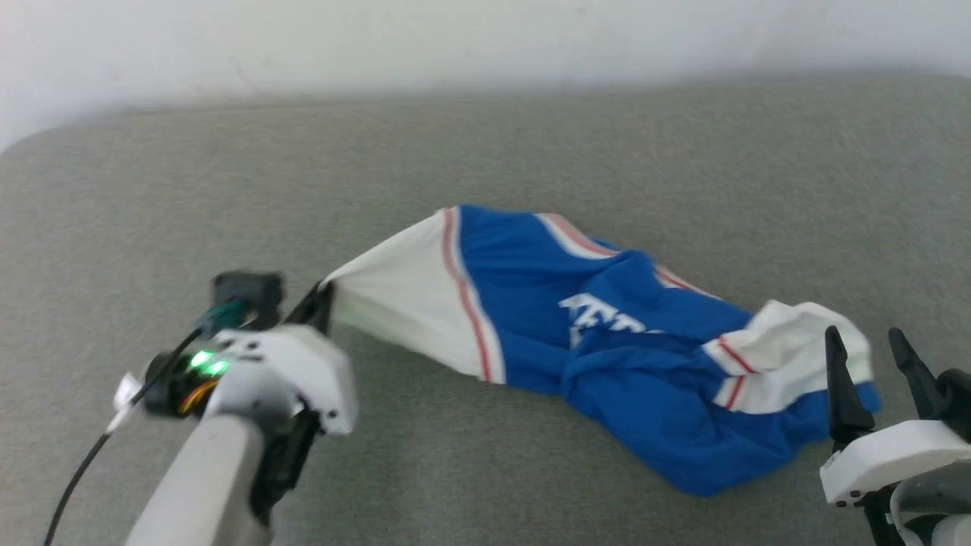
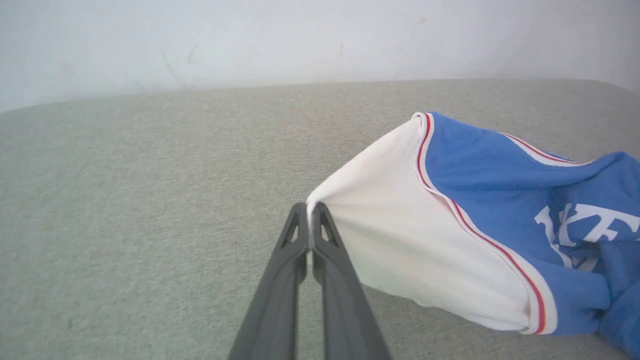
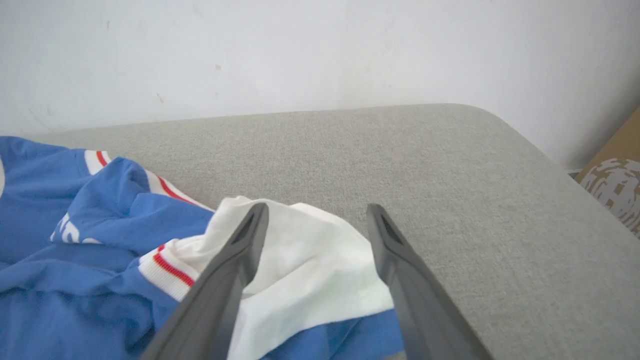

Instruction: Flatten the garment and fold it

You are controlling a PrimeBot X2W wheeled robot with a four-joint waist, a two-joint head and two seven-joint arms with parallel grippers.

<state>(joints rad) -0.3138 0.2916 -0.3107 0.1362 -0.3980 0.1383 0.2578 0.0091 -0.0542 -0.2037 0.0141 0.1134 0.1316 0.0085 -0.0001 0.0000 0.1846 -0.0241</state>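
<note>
– Grey woven padding [image 1: 485, 167] runs back to a white wall [image 1: 485, 45], and on the head view we see the garment [image 1: 607, 334], a blue jersey, lying crumpled right of the middle
– Agreed. Its white sleeve [image 1: 402, 303] on the left, edged with a red stripe, is drawn taut toward the left gripper [image 1: 322, 299]
– From the head we get just a blurred dark tip there. What does the left wrist view give us?
– Much more: two dark fingers [image 2: 285, 280] pressed together, the sleeve's edge pinched between their tips, cloth fanning out from that point and lifted off the padding
– So that claw is clamped on the sleeve. And the arm?
– Its pale forearm [image 1: 205, 485] rises from the lower left, wrist low over the padding, green lights [image 1: 206, 362] glowing on it, a black cable [image 1: 76, 478] trailing off
– The right gripper [image 1: 865, 337]?
– At the lower right, fingers pointing up and spread wide, holding nothing. It stands at the other white sleeve [image 3: 310, 260], bunched on the blue body; whether it touches we cannot tell
– Its wrist view adds a red-striped cuff [image 3: 167, 270] beside one finger, and a brown cardboard box [image 3: 612, 170] past the padding's rounded corner
– And the white lettering [image 2: 585, 227]?
– Half buried in folds; on the left wrist view we read "KE", no further
</note>
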